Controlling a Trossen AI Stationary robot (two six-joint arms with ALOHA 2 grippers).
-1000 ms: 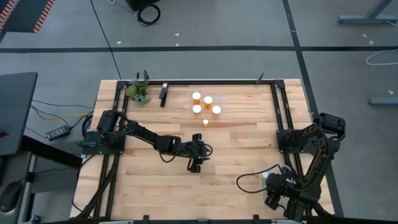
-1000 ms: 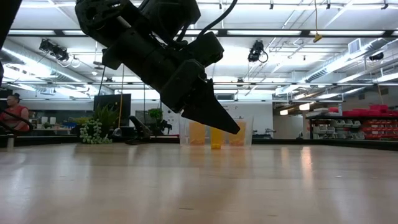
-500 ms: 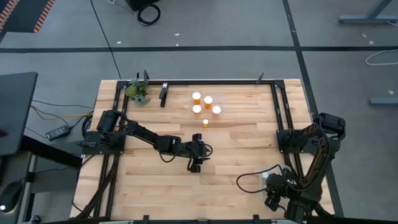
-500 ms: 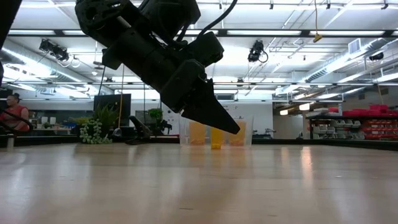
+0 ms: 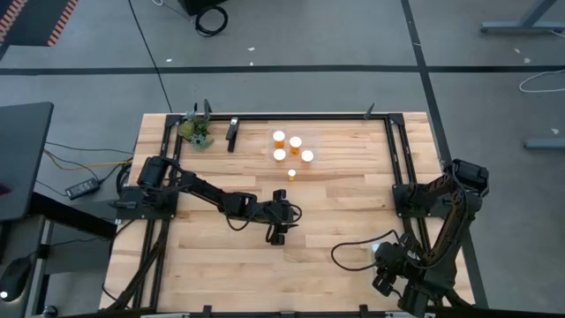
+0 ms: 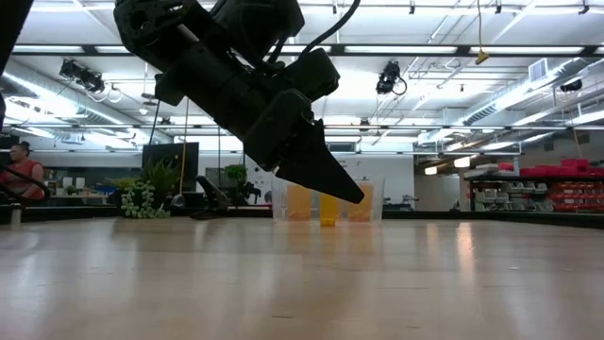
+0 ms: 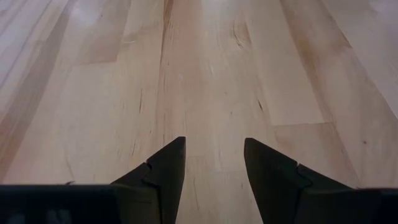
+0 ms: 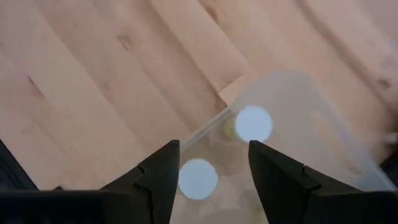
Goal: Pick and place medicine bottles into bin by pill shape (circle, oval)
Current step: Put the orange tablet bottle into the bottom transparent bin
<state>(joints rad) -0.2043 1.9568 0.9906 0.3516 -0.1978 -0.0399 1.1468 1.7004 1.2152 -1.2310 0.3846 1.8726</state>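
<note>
Several orange medicine bottles with white caps [image 5: 291, 150] stand upright in a cluster at the table's far middle, one smaller bottle [image 5: 291, 175] a little nearer; they show in the low view [image 6: 326, 203] behind my left gripper. My left gripper [image 5: 275, 237] [image 7: 214, 142] is open and empty, just above bare wood at the table's middle. My right gripper [image 5: 381, 265] [image 8: 214, 144] is open and empty at the near right, above a clear plastic bin [image 8: 323, 124] holding two white-capped bottles [image 8: 254, 123] [image 8: 198, 178].
A green leafy clump [image 5: 196, 131] and a dark object [image 5: 232, 132] lie at the far left. Black frame rails [image 5: 388, 150] run along the table's far, left and right sides. A person [image 6: 19, 170] sits far behind the table. Bare wood lies between the two grippers.
My right gripper has shifted slightly toward the table's left, over the bin. The left arm and the bottles have kept still.
</note>
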